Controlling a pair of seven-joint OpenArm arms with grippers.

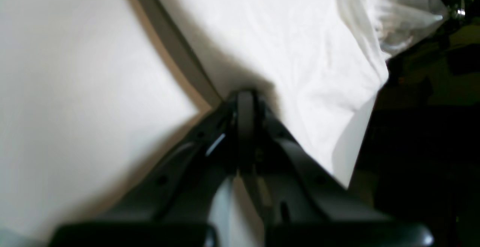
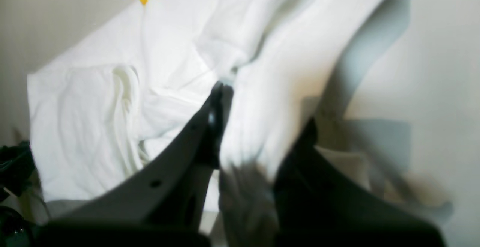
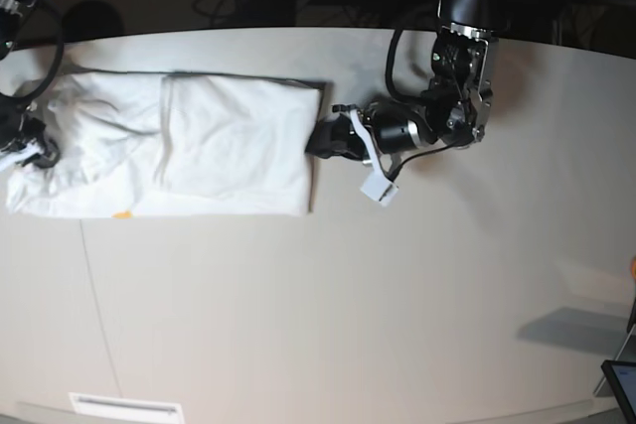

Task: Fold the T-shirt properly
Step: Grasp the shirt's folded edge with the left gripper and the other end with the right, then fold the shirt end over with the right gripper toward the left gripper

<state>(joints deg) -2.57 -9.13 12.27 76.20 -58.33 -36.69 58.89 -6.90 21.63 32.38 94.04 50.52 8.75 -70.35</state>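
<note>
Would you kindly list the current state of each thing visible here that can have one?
T-shirt: lying on the table, partly folded into a long band, left end rumpled.
Left gripper: shut, at the shirt's right edge.
Right gripper: shut on a bunch of the shirt.
Table: bearing the shirt.

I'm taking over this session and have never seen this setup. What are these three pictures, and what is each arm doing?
The base view looks down on a pale table with two robot arms. A white T-shirt, partly folded, lies at the far left. The other two views come from cameras on the wrists, looking along each gripper.

The left gripper sits at the shirt's right edge; in its own view the jaws look closed, the tips at the cloth's edge.

The right gripper has shirt cloth bunched between its fingers at the shirt's left end.
</note>
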